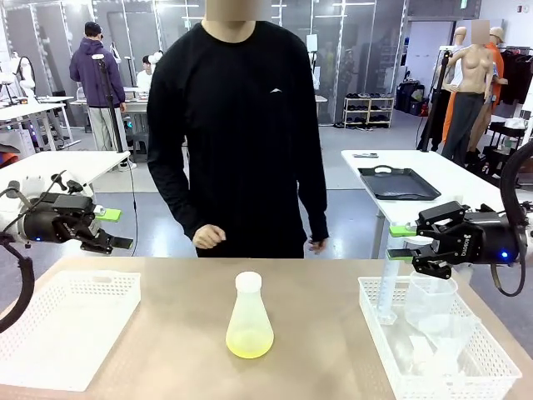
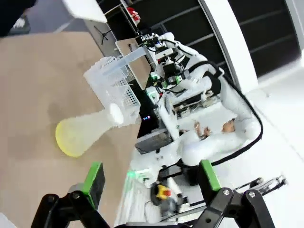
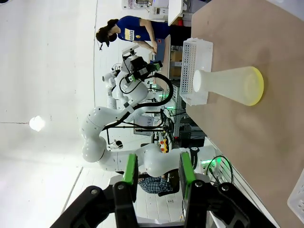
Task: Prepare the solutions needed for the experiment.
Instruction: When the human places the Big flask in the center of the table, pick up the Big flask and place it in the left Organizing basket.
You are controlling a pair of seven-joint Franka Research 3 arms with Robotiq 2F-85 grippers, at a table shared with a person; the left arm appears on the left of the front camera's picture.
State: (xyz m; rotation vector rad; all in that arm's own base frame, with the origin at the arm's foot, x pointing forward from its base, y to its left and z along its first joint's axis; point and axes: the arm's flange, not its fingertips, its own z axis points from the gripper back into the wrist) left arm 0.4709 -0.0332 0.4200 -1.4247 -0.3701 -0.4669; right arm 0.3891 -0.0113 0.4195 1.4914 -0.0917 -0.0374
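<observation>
Tan table (image 1: 333,333) ran across the front view, with a person (image 1: 237,125) standing at the far edge, both hands loose and empty. White mesh basket (image 1: 83,277) at the robot's left was empty. A matching basket (image 1: 366,287) at the right held clear labware, pieces hard to tell apart. Left gripper (image 1: 117,229) hung above the table's left far corner, jaws spread wide, nothing in them. Right gripper (image 1: 410,246) hovered over the right basket, jaws parted too, nothing held.

Conical flask (image 1: 249,321) stood upright mid-table, between the baskets and well apart from both. The solution (image 1: 249,343) was only a shallow yellow layer at its bottom. Small white top (image 1: 248,282) sat on the neck.

Judgement: flask looked like translucent plastic, light, stiff, probably slick. The sloped body would push pads upward, so best hold is the narrow neck just under the top. Keep it upright; the liquid will slosh.
</observation>
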